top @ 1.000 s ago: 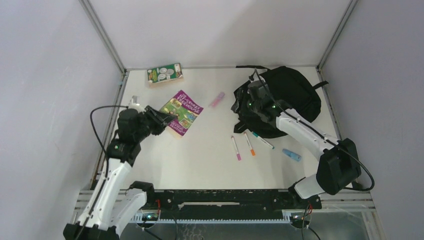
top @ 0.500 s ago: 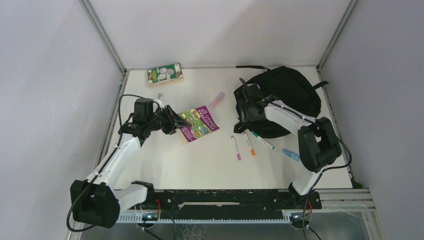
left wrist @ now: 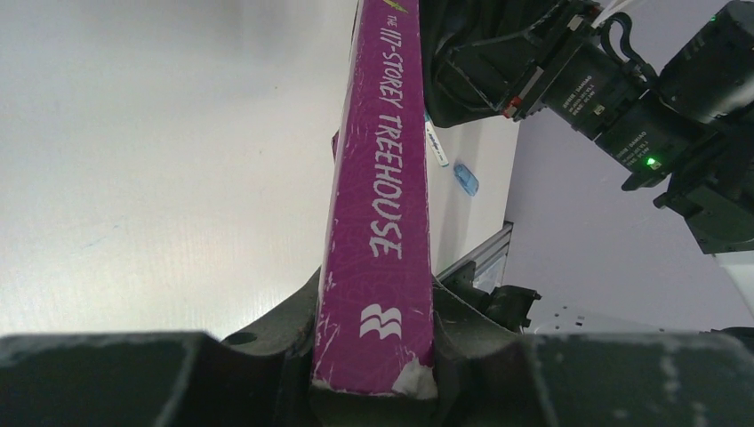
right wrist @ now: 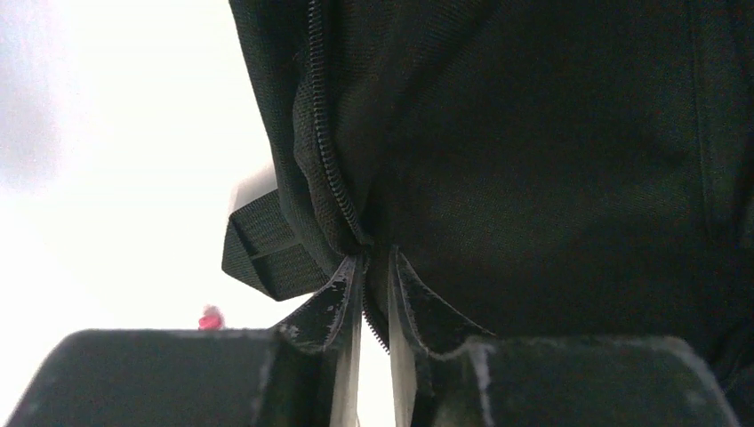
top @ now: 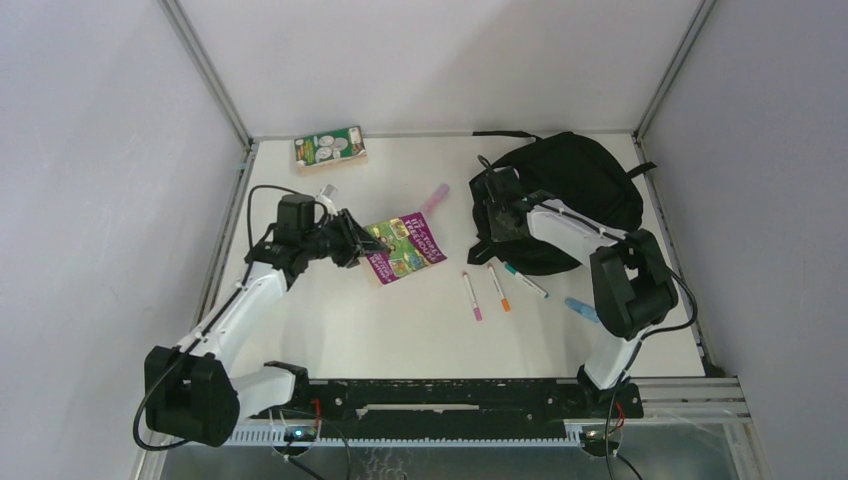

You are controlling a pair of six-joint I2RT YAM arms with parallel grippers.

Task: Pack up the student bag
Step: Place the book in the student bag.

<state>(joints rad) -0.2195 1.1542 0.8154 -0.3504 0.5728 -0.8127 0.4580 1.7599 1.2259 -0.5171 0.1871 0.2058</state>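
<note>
The black student bag (top: 585, 190) lies at the back right of the table. My right gripper (top: 497, 212) is shut on the bag's zipper edge (right wrist: 356, 233) at its left side and holds the fabric up. My left gripper (top: 352, 247) is shut on a purple "117-Storey Treehouse" book (top: 403, 246), gripping its spine end (left wrist: 378, 267), with the book held well above the table left of the bag.
A green box (top: 329, 149) sits at the back left. A pink marker (top: 434, 199) lies between book and bag. Several pens (top: 499, 288) lie in front of the bag, and a blue object (top: 583, 309) lies to their right.
My left gripper has carried the book down and to the right, toward the bag. My right arm has folded in, closing on the bag's left edge.
</note>
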